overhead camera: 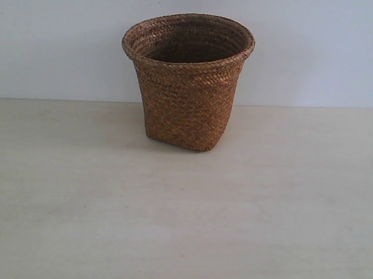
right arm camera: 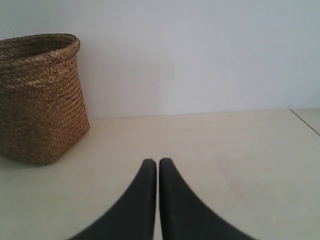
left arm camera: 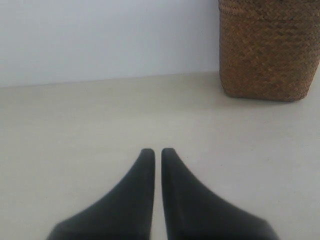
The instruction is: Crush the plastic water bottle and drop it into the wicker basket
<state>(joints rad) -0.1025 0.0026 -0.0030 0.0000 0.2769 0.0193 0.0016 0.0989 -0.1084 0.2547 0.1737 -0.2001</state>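
Wicker basket [overhead camera: 185, 111] is standing upright on the pale table [overhead camera: 181, 233], toward the back of the surface and close to the plain white wall [overhead camera: 48, 38] behind it. Its wide braided rim is facing up, and its woven sides are tapering down to a narrower, squarish base that is resting flat on the tabletop. The inside is showing only as dark weave below the rim (the floor is lying in shadow, so what it is holding cannot be told).

Left gripper [left arm camera: 154, 152] is pointing out over the bare table. Its two dark fingers [left arm camera: 135, 200] are pressed almost together, with only a thin sliver of tabletop showing between the tips, and they are pinching nothing. In the left wrist view the basket [left arm camera: 267, 55] is sitting ahead of those tips and off to one side, well apart from them.

Right gripper [right arm camera: 153, 162] is doing much the same: its fingers are lying closed against each other, tips side by side, gripping nothing, with pale table beneath them. In the right wrist view the basket [right arm camera: 40, 105] is standing well apart from the tips, with its rim and one side in sight. A faint seam [right arm camera: 305, 122] is running across the table's far corner.
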